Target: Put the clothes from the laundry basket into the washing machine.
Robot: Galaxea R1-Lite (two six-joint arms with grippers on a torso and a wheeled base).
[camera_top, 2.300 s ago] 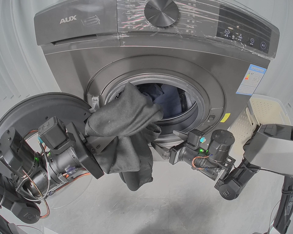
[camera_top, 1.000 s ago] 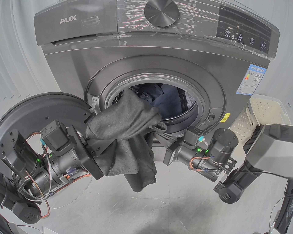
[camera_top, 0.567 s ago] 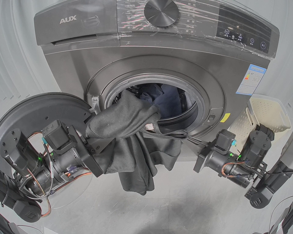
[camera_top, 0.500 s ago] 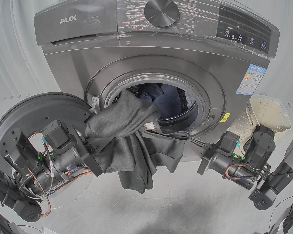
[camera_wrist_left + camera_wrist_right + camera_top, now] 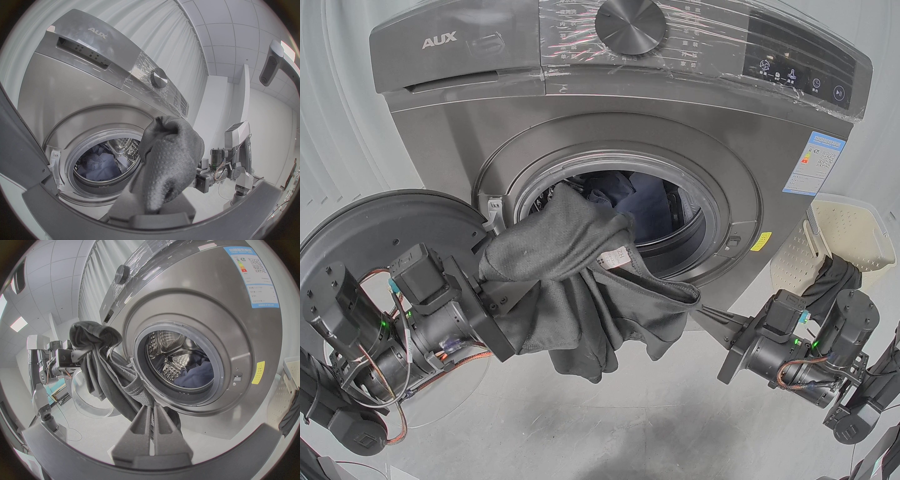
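A dark grey garment hangs stretched in front of the washing machine, just before its round opening. My left gripper is shut on one bunched end, and the cloth drapes over and hides its fingers. My right gripper is shut on the garment's hem, low and right of the opening, its fingers pressed together on the fabric. Blue clothes lie inside the drum. The cream laundry basket stands at the right with a dark cloth hanging over its edge.
The machine's round door stands swung open at the left, just behind my left arm. The grey floor lies bare below the garment. White curtains hang behind the machine on both sides.
My right gripper closed on the garment's hanging edge and pulled it right and up, away from the opening, spreading the cloth. The left arm stayed almost in place.
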